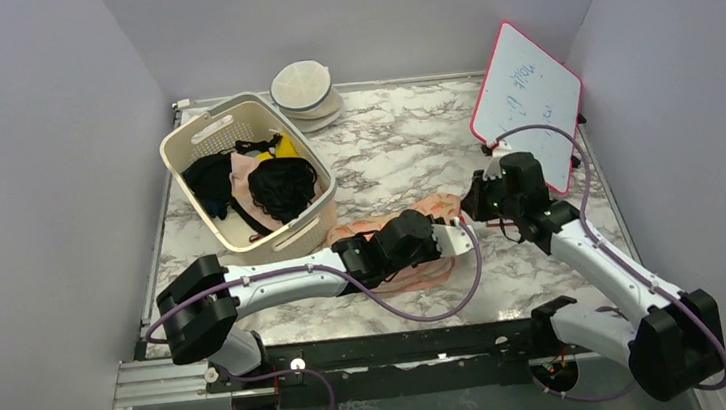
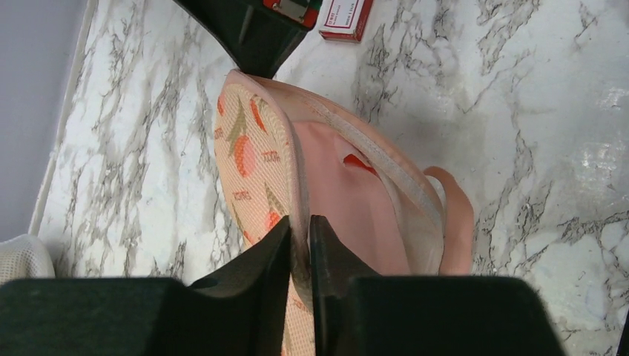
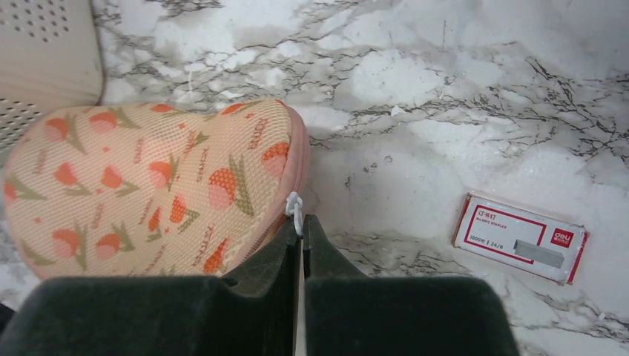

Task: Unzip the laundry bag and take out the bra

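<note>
Left wrist view: the left gripper [image 2: 299, 226] is clamped on the open rim of the laundry bag [image 2: 248, 148], with pale pink fabric showing inside. The right gripper [image 3: 303, 226] pinches the white zip pull [image 3: 295, 209]. The bag lies on the marble table [image 3: 415, 96] beside the basket [image 1: 291, 234].

The laundry bag [image 1: 436, 205] lies mid-table [image 1: 404, 151], just right of the basket [image 1: 194, 136] holding garments [image 1: 282, 188]; domed cases [image 1: 304, 87] sit behind the basket, a board [image 1: 527, 99] leans far right

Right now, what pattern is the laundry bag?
The laundry bag is peach with red-green flower motifs, best in the right wrist view.
</note>
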Tool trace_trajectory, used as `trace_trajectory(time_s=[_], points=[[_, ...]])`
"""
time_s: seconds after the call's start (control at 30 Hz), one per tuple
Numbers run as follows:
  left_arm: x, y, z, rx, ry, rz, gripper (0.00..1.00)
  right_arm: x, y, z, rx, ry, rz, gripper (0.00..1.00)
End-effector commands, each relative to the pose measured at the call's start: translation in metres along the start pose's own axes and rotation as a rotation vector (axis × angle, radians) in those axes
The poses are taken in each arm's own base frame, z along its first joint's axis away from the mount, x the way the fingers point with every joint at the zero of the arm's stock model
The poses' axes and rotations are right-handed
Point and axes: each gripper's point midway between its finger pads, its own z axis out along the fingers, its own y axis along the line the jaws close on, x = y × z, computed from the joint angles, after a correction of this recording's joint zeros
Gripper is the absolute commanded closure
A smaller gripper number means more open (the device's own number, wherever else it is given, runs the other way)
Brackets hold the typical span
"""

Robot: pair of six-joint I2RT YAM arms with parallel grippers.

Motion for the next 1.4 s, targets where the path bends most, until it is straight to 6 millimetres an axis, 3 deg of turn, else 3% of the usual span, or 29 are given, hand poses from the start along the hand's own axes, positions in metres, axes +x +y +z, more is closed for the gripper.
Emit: trace_trajectory(time_s=[0.0, 0.3, 0.53, 0.67, 0.87, 0.97, 1.37], points=[[-0.004, 0.007, 0.000, -0.041, 0.006, -0.005, 0.85, -0.010, 0.018, -0.016, -0.107, -0.069, -0.020, 0.99], [-0.009, 0.009, 0.002, -0.057, 0.002, -0.055, 0.41, 0.009, 0.047, -0.027, -0.280, -0.007, 0.010, 0.99], [-0.020, 0.001, 0.006, -0.016, -0.046, -0.115, 0.31, 0.018, 0.053, -0.031, -0.323, 0.014, 0.021, 0.99], [-0.017, 0.002, 0.014, -0.040, -0.026, -0.120, 0.40, 0.017, 0.054, -0.034, -0.327, 0.007, 0.024, 0.99], [-0.016, 0.013, 0.016, -0.092, -0.005, -0.109, 0.83, 0.012, 0.057, -0.039, -0.333, -0.012, 0.022, 0.99], [-0.022, 0.013, 0.007, -0.076, -0.040, -0.094, 0.99, 0.013, 0.054, -0.036, -0.322, -0.019, 0.016, 0.99], [-0.031, 0.011, -0.012, -0.045, -0.109, -0.037, 1.00, 0.004, 0.038, -0.015, -0.233, -0.049, 0.014, 0.99]])
